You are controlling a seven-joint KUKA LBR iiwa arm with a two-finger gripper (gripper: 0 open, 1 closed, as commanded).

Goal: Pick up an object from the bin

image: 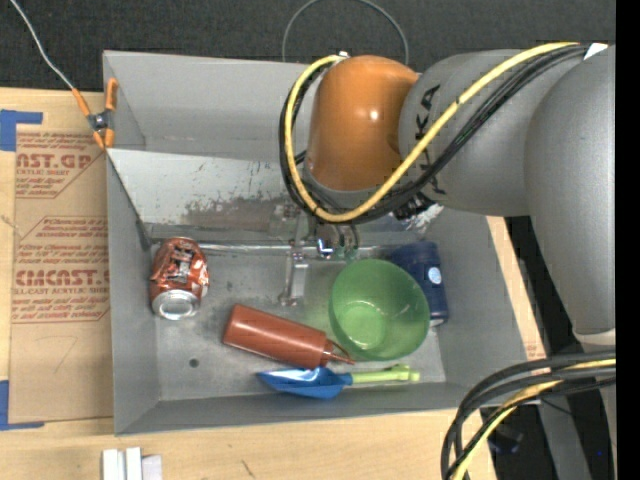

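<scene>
Single cam, above the bin (190,368), looking down with a slight tilt, so the far wall shows its inner face. It sits close: the bin spans most of the view. Arm (520,138) enters from the right, and its orange cover (360,118) masks the bin's far middle.

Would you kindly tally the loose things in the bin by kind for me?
Crushed soda can: 1
Red bottle, lying on its side: 1
Green bowl: 1
Dark blue pack: 1
Blue scoop with a green handle: 1
Total: 5
</scene>
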